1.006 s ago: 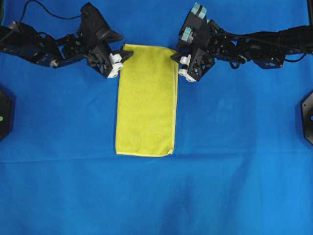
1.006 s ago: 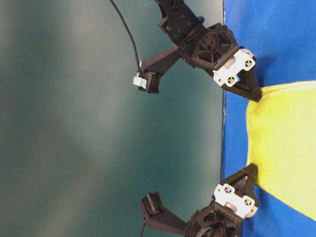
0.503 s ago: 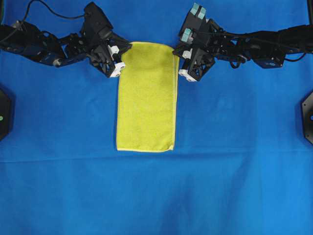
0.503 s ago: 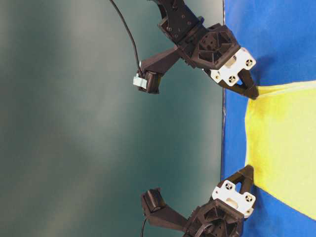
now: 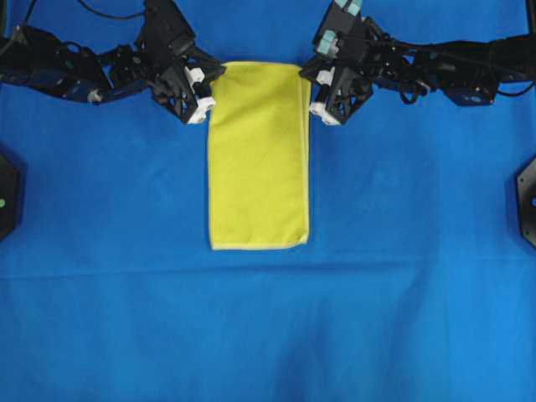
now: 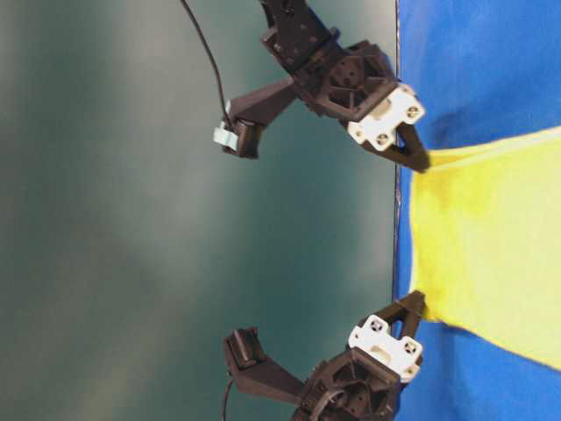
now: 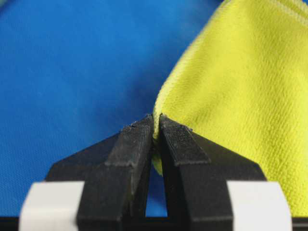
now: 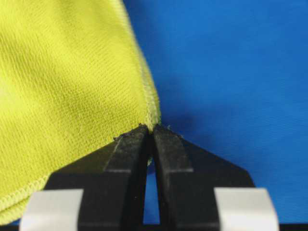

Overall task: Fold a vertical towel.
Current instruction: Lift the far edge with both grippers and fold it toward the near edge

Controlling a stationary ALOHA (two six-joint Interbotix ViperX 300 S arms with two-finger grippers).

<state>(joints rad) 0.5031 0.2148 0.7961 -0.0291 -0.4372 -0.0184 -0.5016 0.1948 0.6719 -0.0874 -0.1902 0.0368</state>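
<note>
Jaws pinch towel over blue cloth.

A blue cloth covers the table; the yellow-green towel lies lengthwise on it

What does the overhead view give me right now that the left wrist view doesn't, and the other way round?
Overhead only: the whole towel lying lengthwise on the blue cloth, its free bottom hem, and the right gripper at the other top corner.
Left wrist only: the left gripper, fingers pinched shut on the corner's edge.
Both: the left gripper at the towel's top corner.
</note>
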